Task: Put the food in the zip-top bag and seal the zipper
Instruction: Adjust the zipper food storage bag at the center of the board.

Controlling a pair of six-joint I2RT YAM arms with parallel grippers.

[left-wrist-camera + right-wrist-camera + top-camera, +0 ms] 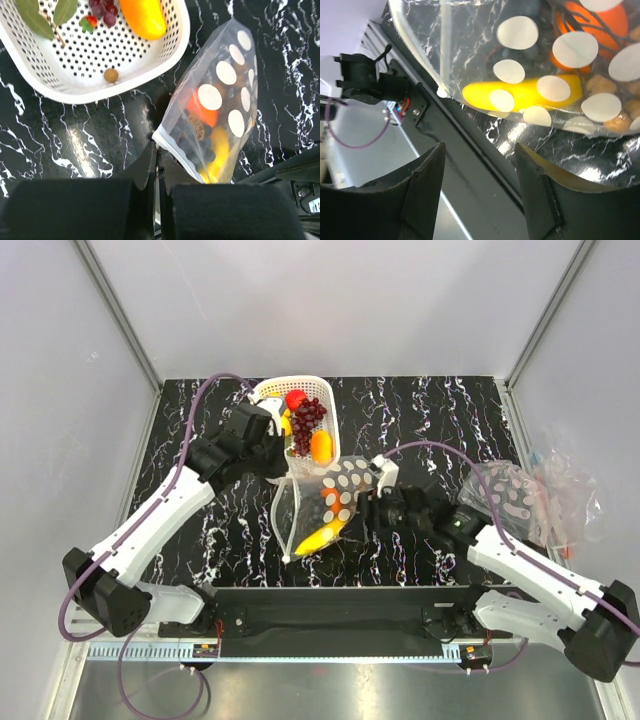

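My left tool point(157, 159) is shut at the corner of the bag point(226, 102), probably to steady its mouth, though I cannot confirm a pinch. My right tool point(479, 150) stands wide and empty beside the bag. The banana point(520, 92) and orange point(612, 20) lie inside. A strawberry point(296, 398) sits in the basket point(268, 390), so loading looks unfinished.

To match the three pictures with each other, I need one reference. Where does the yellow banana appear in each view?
Top external: banana at the centre, in the near end of the dotted bag.
Left wrist: banana at lower right, low in the bag.
Right wrist: banana at upper middle, lying across behind white dots.
Shared landmark: the orange beside it in the bag.
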